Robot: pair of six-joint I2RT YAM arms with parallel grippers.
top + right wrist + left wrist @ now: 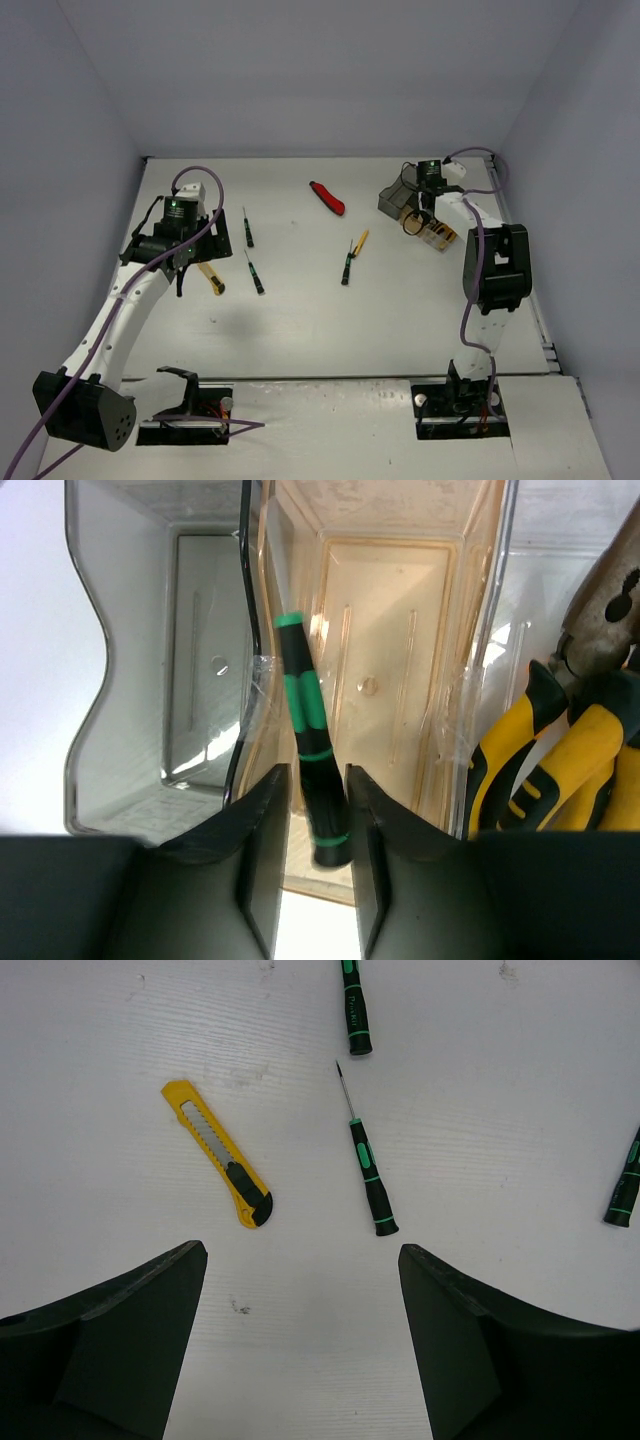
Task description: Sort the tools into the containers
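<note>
**Two robot arms over a white desk: one pincer spread wide, the other at the bins around a screwdriver**

The desk (300, 330) is matte white with a faint ribbed grain. Nearest, on the left, the left arm bends forward and down. The left pincer (300, 1345) hangs above the surface, its black wedge-shaped fingers spread wide and holding nothing.

Just beyond it lie a yellow utility knife (218, 1153) with a black end and a thin black screwdriver (365, 1175) with green bands. Farther out, mid-desk, a red utility knife (327, 198) lies alone.

At the far right, the right arm folds down over three rectangular plastic bins set side by side. The smoky grey bin (170, 630) shows its moulded floor. The clear bin (505, 600) holds yellow-handled pliers (540, 770) with dull steel jaws.

The right pincer (318, 850) has its fingers narrowly apart on either side of a green-banded screwdriver (310, 730). The screwdriver slants over the translucent tan bin (400, 630), near its grey neighbour's wall. A sliver of light shows beside the handle, so I cannot tell whether it is clamped.
</note>
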